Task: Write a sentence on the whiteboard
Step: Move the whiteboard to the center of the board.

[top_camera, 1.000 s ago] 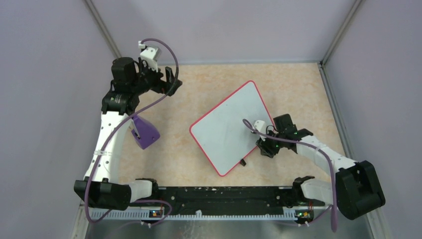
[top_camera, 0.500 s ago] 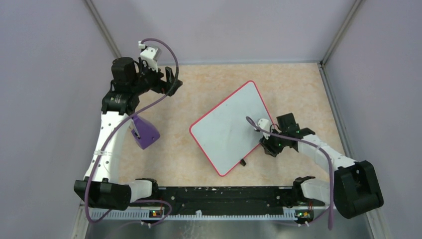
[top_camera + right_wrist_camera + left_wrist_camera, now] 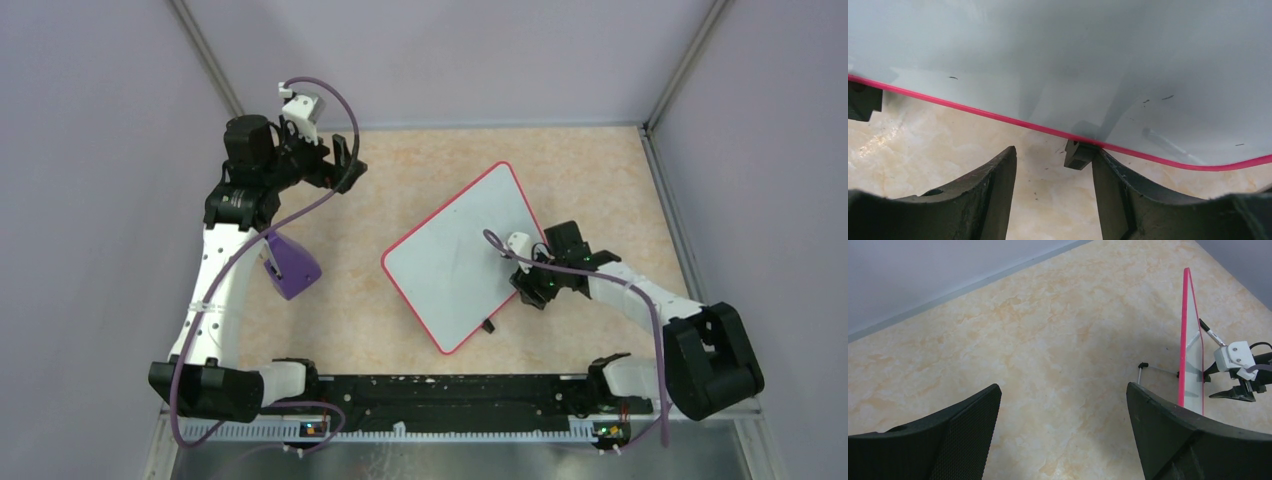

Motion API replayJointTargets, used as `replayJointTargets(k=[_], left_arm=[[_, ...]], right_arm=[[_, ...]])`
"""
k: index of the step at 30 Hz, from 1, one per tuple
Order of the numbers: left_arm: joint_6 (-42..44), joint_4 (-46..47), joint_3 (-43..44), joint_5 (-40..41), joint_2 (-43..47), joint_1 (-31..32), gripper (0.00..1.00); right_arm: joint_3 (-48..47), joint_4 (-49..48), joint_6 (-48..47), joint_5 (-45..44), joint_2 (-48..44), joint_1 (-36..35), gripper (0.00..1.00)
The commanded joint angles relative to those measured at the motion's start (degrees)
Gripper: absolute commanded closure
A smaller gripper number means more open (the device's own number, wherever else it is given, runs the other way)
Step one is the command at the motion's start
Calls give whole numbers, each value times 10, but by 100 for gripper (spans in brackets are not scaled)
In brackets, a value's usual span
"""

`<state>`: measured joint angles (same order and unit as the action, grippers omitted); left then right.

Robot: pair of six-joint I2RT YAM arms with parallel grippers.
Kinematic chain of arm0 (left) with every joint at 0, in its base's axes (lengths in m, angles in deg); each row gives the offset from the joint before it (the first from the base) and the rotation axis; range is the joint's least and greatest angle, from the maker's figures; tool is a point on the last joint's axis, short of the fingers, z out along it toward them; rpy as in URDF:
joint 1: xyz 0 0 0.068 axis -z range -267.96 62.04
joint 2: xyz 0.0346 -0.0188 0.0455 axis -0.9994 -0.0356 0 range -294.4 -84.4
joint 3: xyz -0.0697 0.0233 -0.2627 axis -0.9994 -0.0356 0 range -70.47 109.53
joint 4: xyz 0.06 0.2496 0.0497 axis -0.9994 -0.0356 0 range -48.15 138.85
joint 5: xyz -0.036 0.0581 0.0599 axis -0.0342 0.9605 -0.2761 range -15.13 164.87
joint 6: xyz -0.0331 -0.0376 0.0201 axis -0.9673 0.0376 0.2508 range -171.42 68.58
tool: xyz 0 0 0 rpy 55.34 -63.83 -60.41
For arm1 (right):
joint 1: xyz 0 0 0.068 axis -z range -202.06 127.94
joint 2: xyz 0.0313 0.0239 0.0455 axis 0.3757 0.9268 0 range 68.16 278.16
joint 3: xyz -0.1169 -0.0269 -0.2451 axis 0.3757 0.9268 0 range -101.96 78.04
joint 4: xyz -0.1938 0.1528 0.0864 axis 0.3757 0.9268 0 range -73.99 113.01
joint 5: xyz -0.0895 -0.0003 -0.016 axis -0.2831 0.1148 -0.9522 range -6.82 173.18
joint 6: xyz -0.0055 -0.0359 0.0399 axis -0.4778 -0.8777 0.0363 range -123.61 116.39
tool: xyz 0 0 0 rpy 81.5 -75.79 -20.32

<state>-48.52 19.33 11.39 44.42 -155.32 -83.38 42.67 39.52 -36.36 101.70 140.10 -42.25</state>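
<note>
The whiteboard (image 3: 458, 255) lies aslant at mid-table, with a red-pink rim and a white face. I see only tiny dark specks on it and no sentence. My right gripper (image 3: 528, 286) is open and empty at the board's near right edge. In the right wrist view the board (image 3: 1058, 55) fills the top. One small black foot (image 3: 1079, 153) touches my right finger's tip, just off the open gripper's middle (image 3: 1053, 167). My left gripper (image 3: 347, 162) is open and empty at the far left, well away from the board. Its wrist view (image 3: 1063, 395) shows the board edge-on (image 3: 1182, 350).
A purple block (image 3: 291, 266) sits beside the left arm. Grey walls close in the tan table on three sides. In the left wrist view a thin wire prop (image 3: 1157, 369) sticks out behind the board, and a slim pen-like stick (image 3: 1211, 333) lies by the right arm.
My right gripper drew back slightly to the right, then moved left against the board's near right edge. The board, the left arm and the purple block have stayed put.
</note>
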Motion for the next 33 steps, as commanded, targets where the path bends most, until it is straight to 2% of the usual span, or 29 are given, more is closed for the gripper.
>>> replayJointTargets(k=[1,8,14,24,28,33], left_arm=[[-3,30,6,-9,6,1,1],[-4,33,0,-9,6,1,1],[-6,39,-5,-14,4,1,1],[-5,32,4,-13,-2,1,1],[-3,30,4,-15,-2,1,1],[-4,31,5,-16,0,1,1]], right_arm=[[-9,-11,-1,29,9,-30,46],[1,35,-9,42,-14,-35,53],[13,71,-52,79,-55,-59,56],[-23,151,-47,58,-114,-52,49],[-54,197,-57,86,-143,33,49],[-98,217,-85,68,-123,153,51]])
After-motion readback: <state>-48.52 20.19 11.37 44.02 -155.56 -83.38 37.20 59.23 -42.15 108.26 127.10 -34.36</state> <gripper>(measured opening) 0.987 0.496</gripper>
